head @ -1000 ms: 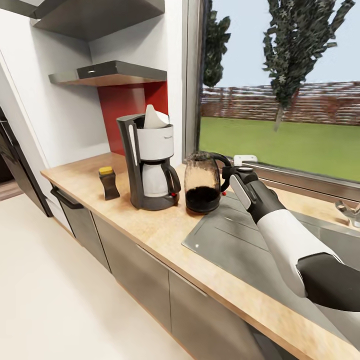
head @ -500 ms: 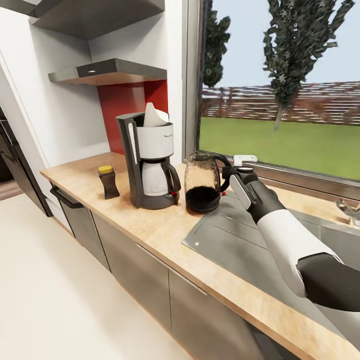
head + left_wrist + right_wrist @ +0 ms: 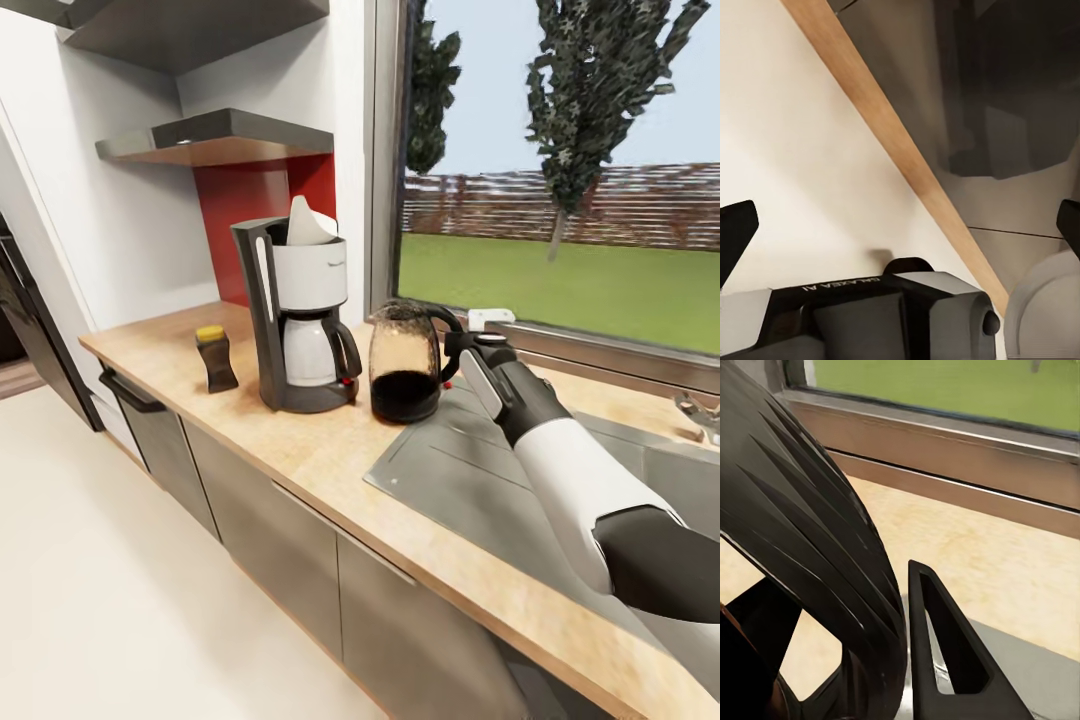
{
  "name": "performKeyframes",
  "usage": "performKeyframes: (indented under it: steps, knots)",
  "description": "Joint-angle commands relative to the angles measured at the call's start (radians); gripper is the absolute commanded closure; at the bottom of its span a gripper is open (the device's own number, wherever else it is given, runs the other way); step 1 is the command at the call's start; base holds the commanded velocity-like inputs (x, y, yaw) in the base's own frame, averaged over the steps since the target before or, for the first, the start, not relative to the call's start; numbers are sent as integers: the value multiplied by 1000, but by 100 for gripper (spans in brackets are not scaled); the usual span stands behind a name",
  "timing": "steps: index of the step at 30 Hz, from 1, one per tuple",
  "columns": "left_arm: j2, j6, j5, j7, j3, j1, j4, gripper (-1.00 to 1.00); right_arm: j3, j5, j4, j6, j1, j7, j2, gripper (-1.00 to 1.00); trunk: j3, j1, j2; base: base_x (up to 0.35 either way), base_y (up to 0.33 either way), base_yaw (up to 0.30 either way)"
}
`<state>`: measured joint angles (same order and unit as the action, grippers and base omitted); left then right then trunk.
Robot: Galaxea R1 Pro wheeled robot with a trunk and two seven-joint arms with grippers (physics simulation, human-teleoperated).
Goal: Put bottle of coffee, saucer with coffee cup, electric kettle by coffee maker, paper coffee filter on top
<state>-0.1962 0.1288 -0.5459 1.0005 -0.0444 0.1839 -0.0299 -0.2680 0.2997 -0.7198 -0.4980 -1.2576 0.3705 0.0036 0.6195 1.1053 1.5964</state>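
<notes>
Right tool (image 3: 462,352) is clamped on the electric kettle (image 3: 404,362) by its black handle; kettle stands on the tabletop (image 3: 330,455) just beside the coffee maker (image 3: 297,318), on its sink (image 3: 480,470) side. Best way to finish, I judge: check the base sits flat, release gently, pull straight back off the handle without tipping it. Kettle: clear glass body, dark base, black lid. Left tool (image 3: 900,225): fingertips spread wide, holding nothing.
</notes>
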Motion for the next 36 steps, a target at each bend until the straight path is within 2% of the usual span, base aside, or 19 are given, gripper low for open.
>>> performKeyframes:
  steps: [1,7,30,31,36]
  knots:
    - [0,9,-2,1,-5,0,1,-100,-7,7,35,23,0,10,-1,100,4,4,8,0,0,0]
    - [0,9,-2,1,-5,0,1,-100,-7,9,75,56,0,10,-1,100,4,4,8,0,0,0]
    - [0,9,-2,3,-5,1,0,-100,-7,9,80,59,0,10,-1,100,8,8,15,0,0,0]
    - [0,9,-2,3,-5,1,0,-100,-7,9,80,59,0,10,-1,-100,8,8,15,0,0,0]
    - [0,9,-2,3,-5,1,1,-100,-7,9,80,59,0,9,-1,-100,8,8,15,0,0,0]
